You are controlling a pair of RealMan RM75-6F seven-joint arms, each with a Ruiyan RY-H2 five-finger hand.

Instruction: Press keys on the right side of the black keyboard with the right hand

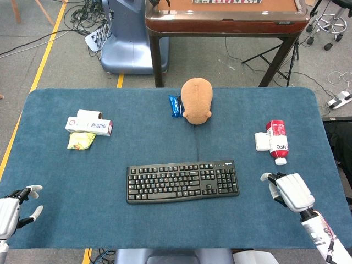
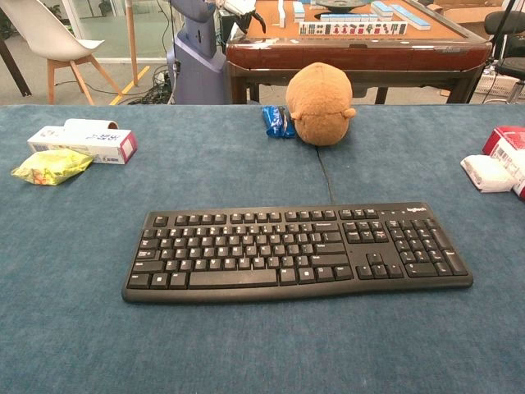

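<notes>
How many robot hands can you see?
2. The left hand is at the table's near left corner; the right hand hovers right of the keyboard. Both appear only in the head view.

I get bright, even light from overhead in both views, with no glare. Shadows are soft and short under the black keyboard and plush toy. Focus is sharp; the chest view bows slightly at its edges.
</notes>
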